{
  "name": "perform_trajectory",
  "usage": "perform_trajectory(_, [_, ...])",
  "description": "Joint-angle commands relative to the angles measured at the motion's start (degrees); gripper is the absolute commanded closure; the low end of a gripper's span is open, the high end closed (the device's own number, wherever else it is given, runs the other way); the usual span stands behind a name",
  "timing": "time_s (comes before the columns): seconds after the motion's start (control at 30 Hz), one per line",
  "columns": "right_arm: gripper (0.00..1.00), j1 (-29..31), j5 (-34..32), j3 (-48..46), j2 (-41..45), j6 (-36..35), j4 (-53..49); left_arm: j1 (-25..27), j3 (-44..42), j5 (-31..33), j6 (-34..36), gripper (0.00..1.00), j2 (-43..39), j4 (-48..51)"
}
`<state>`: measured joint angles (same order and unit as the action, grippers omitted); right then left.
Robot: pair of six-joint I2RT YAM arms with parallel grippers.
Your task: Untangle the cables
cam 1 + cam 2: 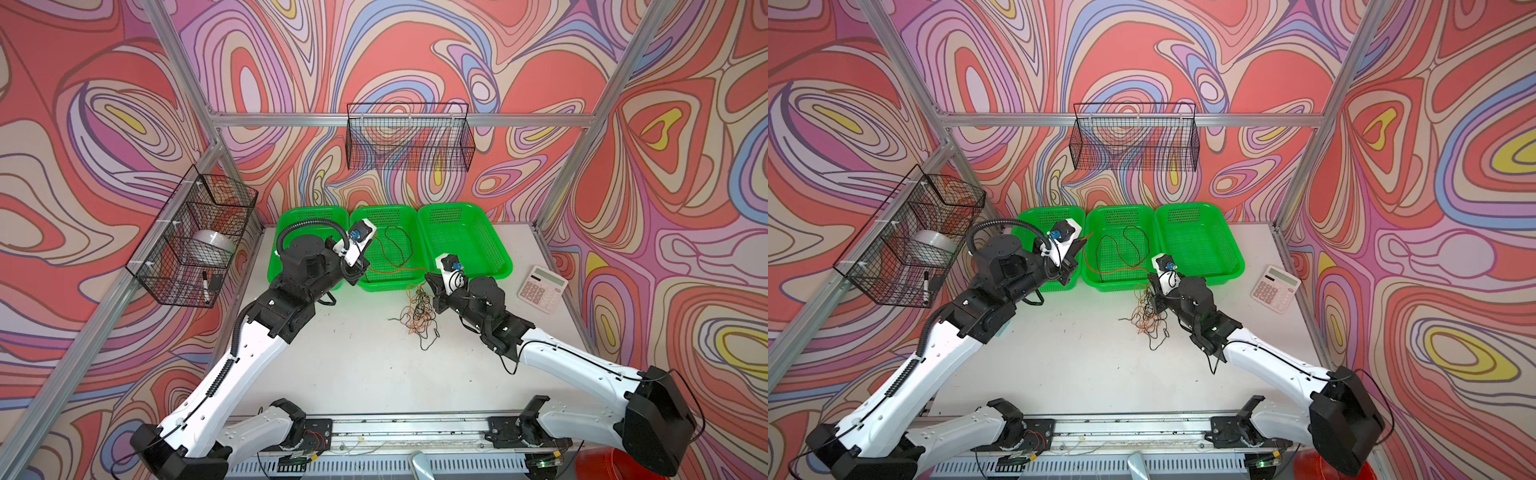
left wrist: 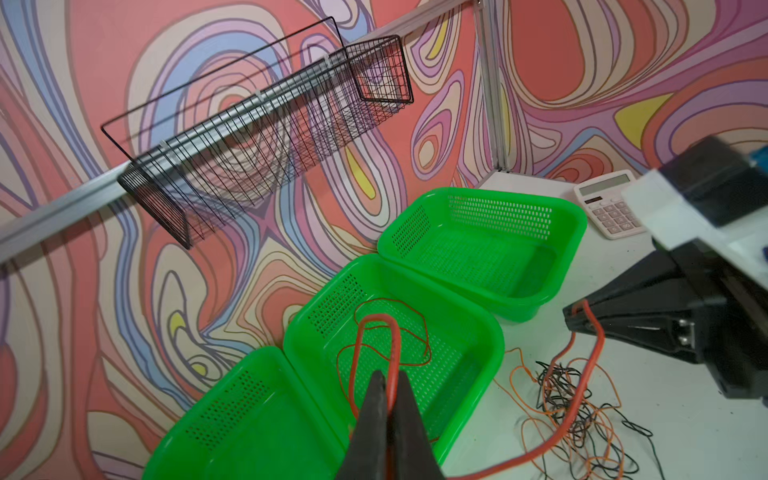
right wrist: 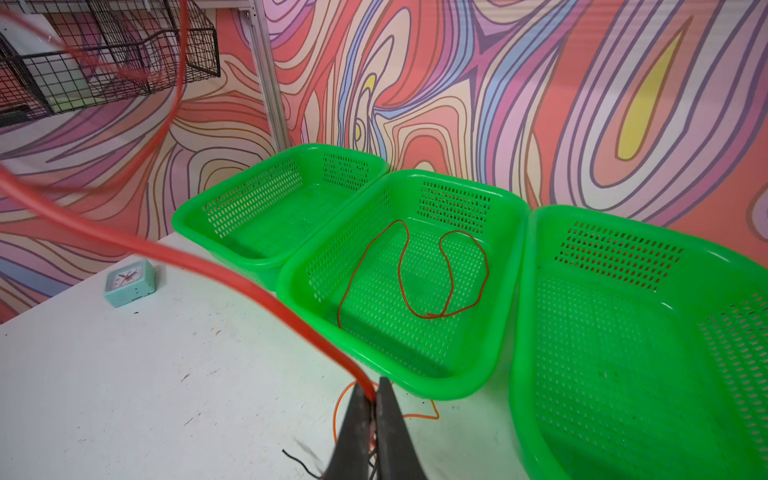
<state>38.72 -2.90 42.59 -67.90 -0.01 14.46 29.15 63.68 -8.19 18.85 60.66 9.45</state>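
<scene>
The cables are thin orange, black and red wires. A loose tangle [image 1: 417, 313] [image 1: 1148, 318] [image 2: 573, 399] of them lies on the white table in front of the middle green basket [image 1: 384, 286]. One red cable [image 1: 395, 272] [image 3: 208, 266] runs between both grippers, across the basket's front. My left gripper [image 2: 388, 374] [image 1: 1081, 245], shut on this cable, hangs over the gap between the left and middle baskets. At the middle basket's front right corner, above the tangle, my right gripper [image 3: 374, 384] [image 1: 428, 275] is shut on the same cable. A dark red cable [image 3: 436, 274] [image 1: 395, 245] lies looped inside the middle basket.
Green baskets stand to the left [image 1: 307, 214] and right [image 1: 465, 249] of the middle one. A calculator [image 1: 542, 286] lies at the right edge and a small teal clock [image 3: 129, 282] at the left. Black wire baskets hang on the back wall [image 1: 409, 137] and the left wall [image 1: 195, 237].
</scene>
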Motion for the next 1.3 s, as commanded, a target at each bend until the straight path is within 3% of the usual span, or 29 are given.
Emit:
perform_trajectory(0.0, [1.00, -0.04, -0.62, 1.17, 1.83, -2.18, -4.84, -0.95, -8.74, -4.59, -6.16, 0.81, -3.48, -8.70])
perform_trajectory(0.07, [1.00, -0.22, -0.63, 2.03, 1.85, -2.40, -7.27, -1.19, -13.94, -5.06, -7.42, 0.55, -5.41, -11.59])
perform_trajectory(0.13, [1.00, -0.40, -0.74, 2.97, 1.40, -2.43, -9.84, -1.18, -17.57, -5.19, -7.64, 0.37, -6.94, -13.36])
perform_trajectory(0.3, [1.00, -0.49, -0.66, 5.37, -0.77, -1.51, -14.60, -1.20, -21.18, -4.27, -6.44, 0.22, -8.94, -12.72])
perform_trajectory(0.37, [1.00, -0.49, -1.34, 5.94, -1.45, -1.16, -15.19, -1.20, -21.27, -2.97, -6.11, 0.00, -8.94, -11.58])
perform_trajectory(0.5, [1.00, -0.50, -1.38, 6.60, -2.27, -1.20, -15.56, -1.11, -21.33, -5.82, -5.04, 0.01, -9.29, -10.86])
perform_trajectory(0.67, [1.00, -0.49, -0.06, 7.06, -3.16, -1.88, -15.48, 2.88, -17.47, -12.43, -1.95, 0.15, -5.13, -9.50])
perform_trajectory(0.83, [1.00, -0.49, 1.09, 6.40, -2.91, -3.07, -14.62, 7.83, -9.17, -9.06, 5.99, 0.29, 4.99, -5.88])
perform_trajectory(0.93, [1.00, -0.49, 2.25, 5.19, -1.93, -3.63, -13.20, 8.28, -5.05, -6.32, 9.31, 0.30, 9.48, -4.85])
perform_trajectory(1.13, [1.00, -0.49, 4.91, 3.48, -0.09, -4.65, -11.10, 8.65, 0.01, -6.94, 15.79, 0.34, 16.11, -3.43])
perform_trajectory(1.27, [1.00, -0.49, 3.83, 3.09, 0.45, -5.08, -10.88, 8.77, 1.13, -8.49, 16.94, 0.58, 18.79, -4.13])
